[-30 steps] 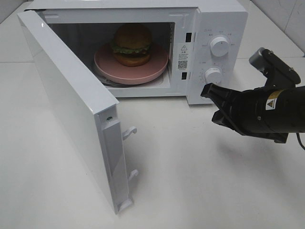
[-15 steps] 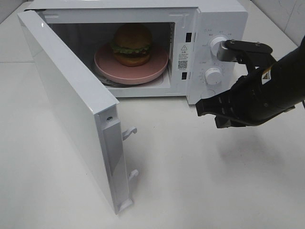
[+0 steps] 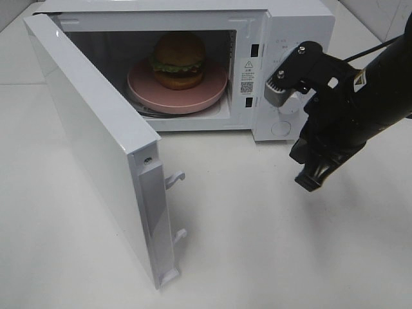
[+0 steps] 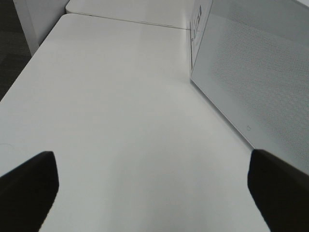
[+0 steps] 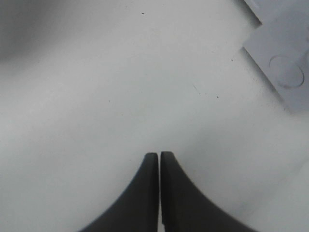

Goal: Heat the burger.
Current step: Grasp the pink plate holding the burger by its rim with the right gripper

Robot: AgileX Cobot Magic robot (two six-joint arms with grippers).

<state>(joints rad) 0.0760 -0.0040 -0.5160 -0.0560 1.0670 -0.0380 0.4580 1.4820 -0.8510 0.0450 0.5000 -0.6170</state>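
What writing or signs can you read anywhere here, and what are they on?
No words are legible.
Warning triangle and QR code: sticker on the microwave frame; its print is too small.
Dial markings on the microwave: too small.
Yellow warning triangle on the right arm: no readable text.
Dark marks in the left wrist view: blurred.

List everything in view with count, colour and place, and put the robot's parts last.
microwave: one, white, at the back of the table, with its door swung open to the left
burger: one, orange-brown bun with green lettuce, on the plate inside the microwave
plate: one, pink, inside the microwave
table: one, white, under everything
left gripper: one, black, open, over bare table near the door
right gripper: one, black, shut, empty, pointing down in front of the microwave's right side
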